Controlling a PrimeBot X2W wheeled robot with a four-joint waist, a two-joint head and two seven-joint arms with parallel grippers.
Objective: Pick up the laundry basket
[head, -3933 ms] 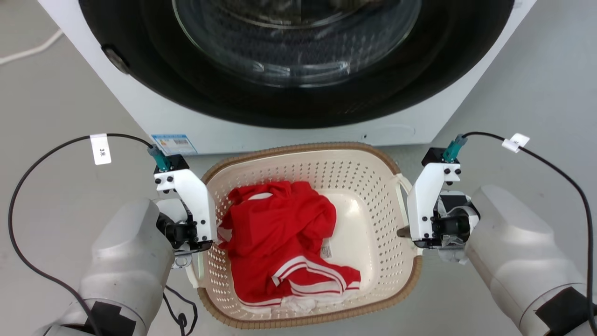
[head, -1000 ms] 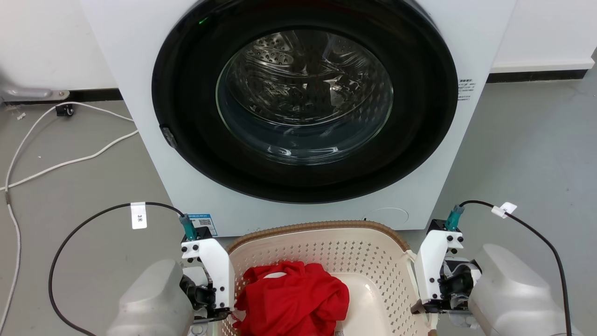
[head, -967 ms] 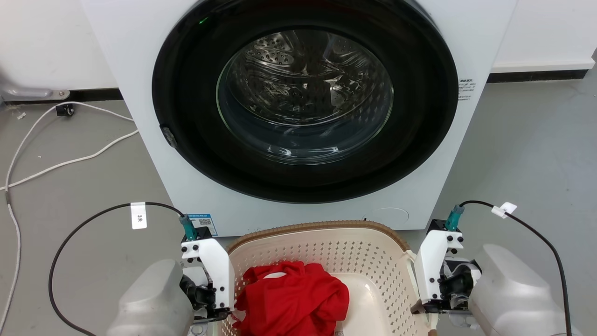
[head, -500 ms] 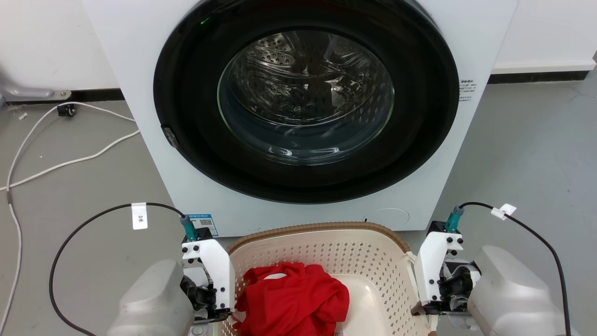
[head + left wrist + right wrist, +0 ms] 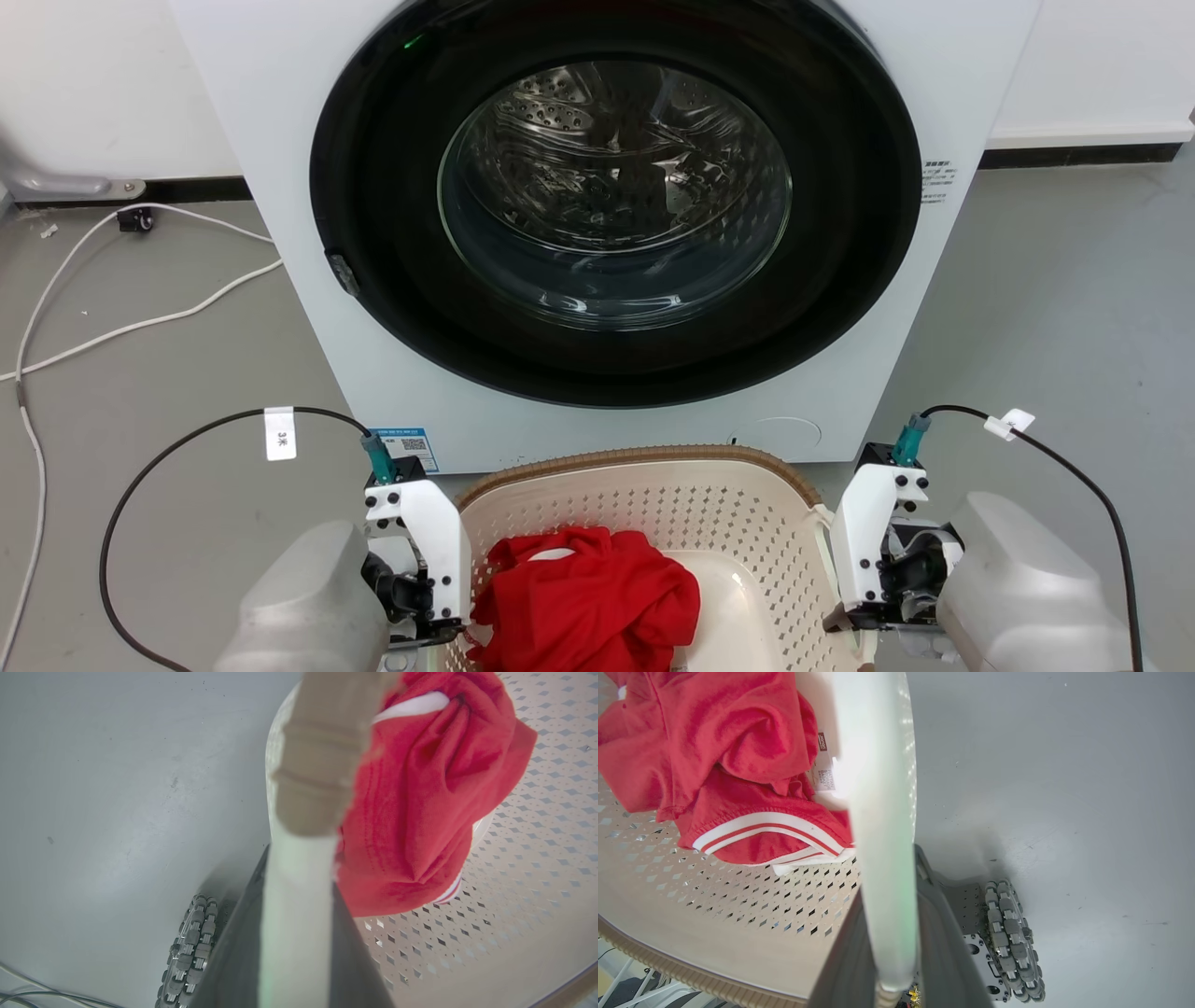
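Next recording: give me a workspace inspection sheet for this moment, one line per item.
Surface: grey floor, smooth, lightly scuffed.
Job's things: laundry basket in front of the washing machine, gripped by its white handles.
Clutter: red garment with white stripes, lying inside the basket.
Grippers: left gripper shut on the left handle; right gripper shut on the right handle.
Cables: tagged black cable looping from each wrist; white cable across the floor at left.
Surroundings: washing machine door shut; white wall behind.
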